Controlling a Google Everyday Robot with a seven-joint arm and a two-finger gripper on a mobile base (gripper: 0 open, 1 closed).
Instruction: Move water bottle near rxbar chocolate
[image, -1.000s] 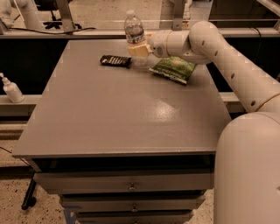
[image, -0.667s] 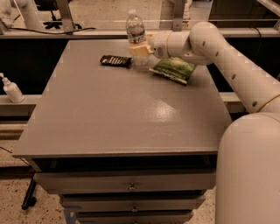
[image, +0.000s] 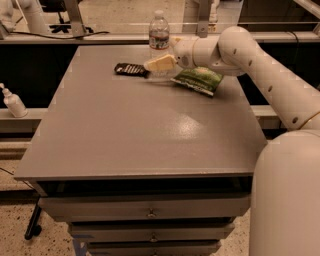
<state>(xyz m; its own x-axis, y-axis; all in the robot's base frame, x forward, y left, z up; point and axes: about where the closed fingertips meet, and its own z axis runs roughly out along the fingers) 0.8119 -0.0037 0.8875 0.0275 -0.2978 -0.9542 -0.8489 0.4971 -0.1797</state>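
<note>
The water bottle (image: 159, 31), clear with a white cap and a white-and-red label, stands upright at the table's far edge. My gripper (image: 160, 63) reaches in from the right and is open around the bottle's lower part; one cream finger (image: 161, 62) lies across its front and the other is hidden behind it. The rxbar chocolate (image: 131, 69), a small flat black bar with white lettering, lies on the table just left of the gripper, a short gap from the bottle.
A green chip bag (image: 197, 80) lies under my wrist, right of the bottle. A small white pump bottle (image: 12, 101) stands on a ledge off the table's left side. The grey table (image: 150, 130) has drawers below its front edge.
The bottle has shifted slightly to the right. The gripper's finger now sits a little lower across the bottle's front. The bar and bag have not moved.
</note>
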